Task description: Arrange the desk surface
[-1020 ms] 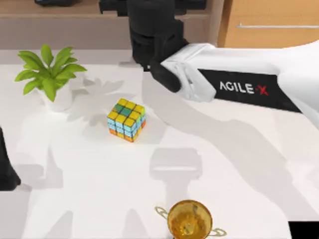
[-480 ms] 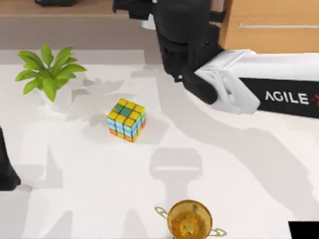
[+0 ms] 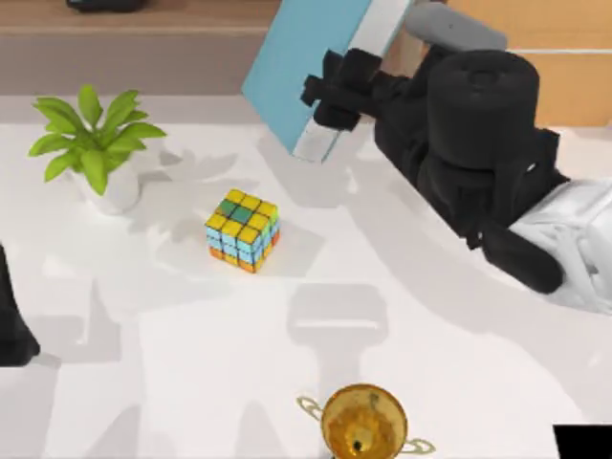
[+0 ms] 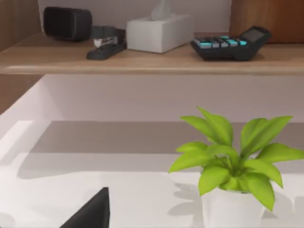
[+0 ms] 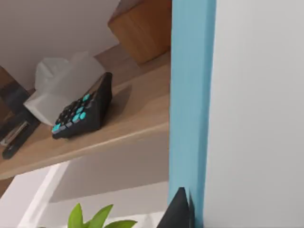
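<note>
Your right gripper (image 3: 330,91) clamps the blue book (image 3: 308,67), tilted above the desk surface (image 3: 172,316) at one o'clock; left arm (image 3: 11,325) parked at nine, fingers unclear.

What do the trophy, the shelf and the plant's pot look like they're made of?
Trophy: polished gold-toned metal, judging by its mottled reflections. Shelf: light wood, matte, with faint grain and a rounded front edge. Plant pot: plain white, smooth, possibly ceramic or plastic; the look leaves it open.

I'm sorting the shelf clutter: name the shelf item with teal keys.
The black calculator, lying at the front edge of the wooden shelf beside the white tissue box. The stapler and the dark speaker-like box have no keys.
</note>
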{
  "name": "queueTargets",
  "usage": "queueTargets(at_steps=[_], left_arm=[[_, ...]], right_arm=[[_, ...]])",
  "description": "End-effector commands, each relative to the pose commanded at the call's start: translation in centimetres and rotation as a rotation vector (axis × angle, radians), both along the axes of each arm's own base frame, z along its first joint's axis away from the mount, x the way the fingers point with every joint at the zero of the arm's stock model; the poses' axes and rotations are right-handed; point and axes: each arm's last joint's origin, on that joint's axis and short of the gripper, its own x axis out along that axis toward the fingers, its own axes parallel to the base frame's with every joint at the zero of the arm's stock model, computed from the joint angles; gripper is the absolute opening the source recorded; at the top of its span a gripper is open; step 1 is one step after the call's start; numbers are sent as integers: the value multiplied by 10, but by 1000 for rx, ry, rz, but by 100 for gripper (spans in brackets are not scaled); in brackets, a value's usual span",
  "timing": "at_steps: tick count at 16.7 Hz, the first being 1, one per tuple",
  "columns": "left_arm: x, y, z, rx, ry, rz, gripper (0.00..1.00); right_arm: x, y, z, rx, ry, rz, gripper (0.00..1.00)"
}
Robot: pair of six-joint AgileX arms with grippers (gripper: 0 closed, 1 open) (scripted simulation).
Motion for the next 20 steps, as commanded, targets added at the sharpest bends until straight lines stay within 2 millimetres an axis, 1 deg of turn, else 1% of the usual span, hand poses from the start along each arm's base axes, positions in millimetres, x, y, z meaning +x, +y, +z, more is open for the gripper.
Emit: queueTargets(at_steps=[3,4,6,8,12,17,19,20], left_arm=[[0,0,0,0,0,0,100],[0,0,0,0,0,0,100],[0,0,0,0,0,0,100],[0,0,0,0,0,0,100],[0,0,0,0,0,0,100],[0,0,0,0,0,0,100],[0,0,0,0,0,0,100],[0,0,0,0,0,0,100]], right_arm=[[-14,-41,-26,90,159,26,0],[-16,-56,-34,126,209,17,0],[-16,-89,-46,209,296,-25,0],[-10,-126,-54,308,355,-100,0],[8,-208,-56,529,380,-297,0],[22,-318,-49,761,303,-526,0],[25,-355,-50,826,272,-589,0],[28,-371,-51,851,262,-610,0]])
